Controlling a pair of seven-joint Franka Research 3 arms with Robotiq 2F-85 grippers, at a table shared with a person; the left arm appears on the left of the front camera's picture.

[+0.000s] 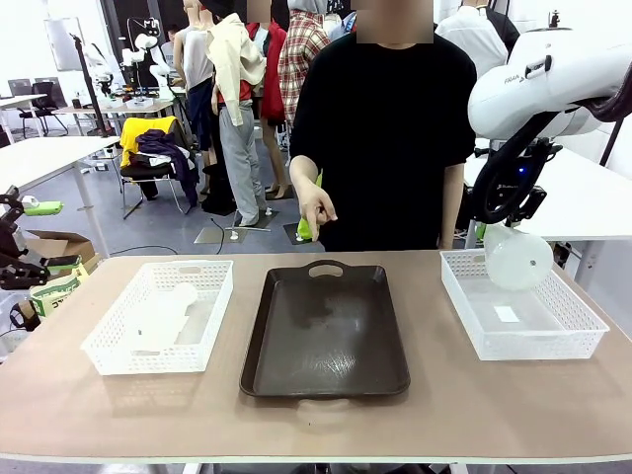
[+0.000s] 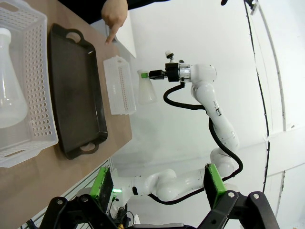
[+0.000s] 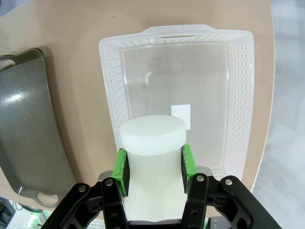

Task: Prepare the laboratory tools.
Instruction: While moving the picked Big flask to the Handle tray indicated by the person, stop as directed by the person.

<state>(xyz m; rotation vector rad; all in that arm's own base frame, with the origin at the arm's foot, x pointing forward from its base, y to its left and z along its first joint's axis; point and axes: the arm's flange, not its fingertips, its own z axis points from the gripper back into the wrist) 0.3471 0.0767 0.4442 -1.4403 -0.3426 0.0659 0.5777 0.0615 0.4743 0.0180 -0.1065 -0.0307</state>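
Note:
One frosted flask hangs above the right white basket, with my right gripper shut on its neck. In the right wrist view the green pads of my right gripper clamp the flask over that basket. A second flask lies inside the left basket. My left gripper stands open and holds nothing, off the table's left end, where its black fingers show. From there I see the lying flask and the held flask.
A dark brown tray lies between the two baskets. The person stands at the far side, one hand pointing down toward the tray's far end. Bare tabletop runs along the near edge.

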